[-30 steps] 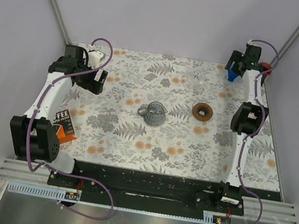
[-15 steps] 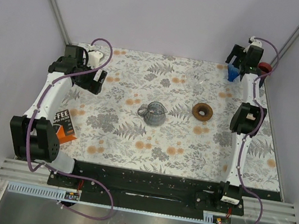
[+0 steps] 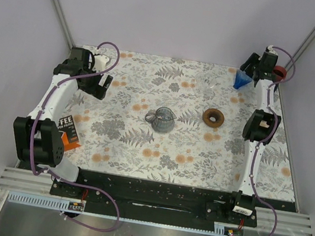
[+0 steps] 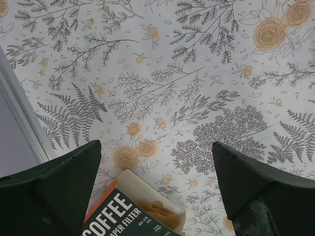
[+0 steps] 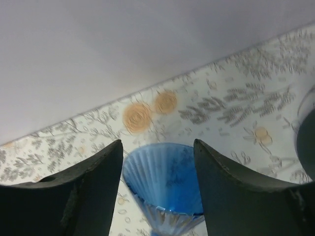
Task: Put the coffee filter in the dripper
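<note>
The left gripper (image 4: 155, 146) hangs wide open with nothing between its fingers, over bare floral table (image 4: 206, 69). The table's left edge and wall (image 4: 17, 123) run just beside its left finger, with free cloth ahead and to its right. Just below it lies the filter box (image 4: 129, 217), printed "COFFEE PAPER FILTER". The right gripper (image 5: 157, 145) is in the far right corner, close to the back wall, its fingers spread either side of the blue dripper (image 5: 162, 182). I cannot tell whether they grip it.
</note>
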### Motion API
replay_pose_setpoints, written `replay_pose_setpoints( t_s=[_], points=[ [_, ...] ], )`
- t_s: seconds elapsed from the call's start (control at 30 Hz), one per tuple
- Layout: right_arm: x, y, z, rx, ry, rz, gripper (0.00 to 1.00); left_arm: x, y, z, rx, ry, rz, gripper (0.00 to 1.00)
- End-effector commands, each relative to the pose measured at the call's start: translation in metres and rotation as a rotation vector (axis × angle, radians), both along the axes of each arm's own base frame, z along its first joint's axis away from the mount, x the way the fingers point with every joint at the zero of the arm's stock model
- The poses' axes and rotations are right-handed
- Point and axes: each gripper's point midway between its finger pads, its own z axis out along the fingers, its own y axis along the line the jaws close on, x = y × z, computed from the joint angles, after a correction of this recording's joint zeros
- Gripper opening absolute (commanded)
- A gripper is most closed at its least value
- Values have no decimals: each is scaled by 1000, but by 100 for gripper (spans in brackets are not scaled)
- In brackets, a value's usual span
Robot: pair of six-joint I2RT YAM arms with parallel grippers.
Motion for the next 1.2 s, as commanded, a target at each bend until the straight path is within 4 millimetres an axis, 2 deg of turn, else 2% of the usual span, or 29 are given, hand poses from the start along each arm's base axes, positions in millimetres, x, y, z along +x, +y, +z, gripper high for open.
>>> replay_pose_setpoints(
  t_s=[0.0,0.23,0.4,0.53,0.77,0.97,1.03,1.1,1.13,1.17],
  points=[
    [-31,7,27,50,101,18,65,10,3,26,18,-79,1,99],
    [-71,47,24,61,215,209,56,5,1,32,8,-98,-7,99],
    [-96,61,0,94,324,263,39,1,-1,37,3,-114,-13,99],
    [-126,71,-5,130,426,302,34,-1,-2,38,0,-116,-18,99],
    [-178,81,-7,103,465,293,36,2,-6,40,-19,-119,-27,99],
    [-193,92,22,34,437,341,44,3,-8,38,-31,-114,-34,99],
    [-197,101,32,-41,437,361,50,2,-8,40,-32,-119,-35,99],
    [-200,99,40,-134,435,342,54,2,-8,40,-29,-120,-34,99],
    [-204,115,46,-175,423,364,55,1,-7,40,-26,-119,-31,99],
    [-207,117,48,-211,423,356,57,1,-6,40,-23,-120,-29,99]
  ],
)
